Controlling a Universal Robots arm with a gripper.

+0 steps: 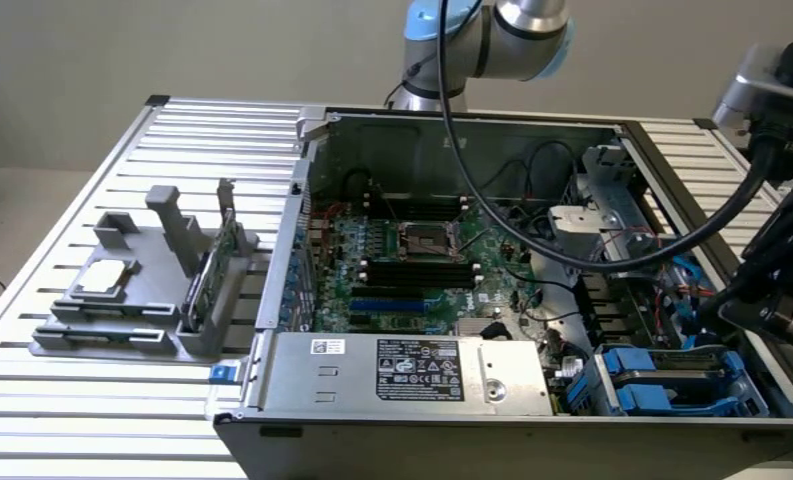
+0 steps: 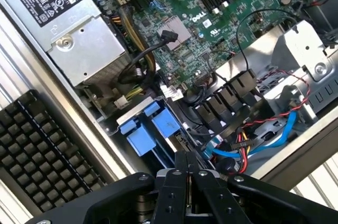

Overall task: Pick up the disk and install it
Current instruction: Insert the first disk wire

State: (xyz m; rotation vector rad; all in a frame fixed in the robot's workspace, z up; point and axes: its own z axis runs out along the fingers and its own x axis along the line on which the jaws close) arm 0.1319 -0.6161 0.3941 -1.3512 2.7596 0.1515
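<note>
So here's where I'm at with the rig: the gripper [image 2: 187, 156] is hanging over the front corner of the open case [image 1: 503, 425], on the exterior view's right. Its fingers are pinched tight together with nothing between them, so I'm not carrying anything. The disk [image 2: 141, 137] is down in the drive bay right below the fingertips. Mostly what I can see of it is the blue carrier rails and their tabs, sitting near the power supply [image 1: 410, 368]; the metal body is tucked in between and hard to make out. My read is that it's sitting in its slot, but I can't tell from here whether it's pushed fully home or latched. Fingers closed like that over the tabs look more like a pushing pose than a grabbing one to me, though that's a guess. The red and blue cables [image 2: 264, 139] run just beside the bay, which is probably why the wrist is parked over the carrier end and not the cable side. Off on the exterior view's left, the grey fixture [image 1: 116, 335] on the slatted table [image 1: 49, 420] holds the small bare silver CPU [image 1: 107, 278] lying flat and the green card [image 1: 207, 275] standing upright. Both are well apart from the gripper and not part of this job.
</note>
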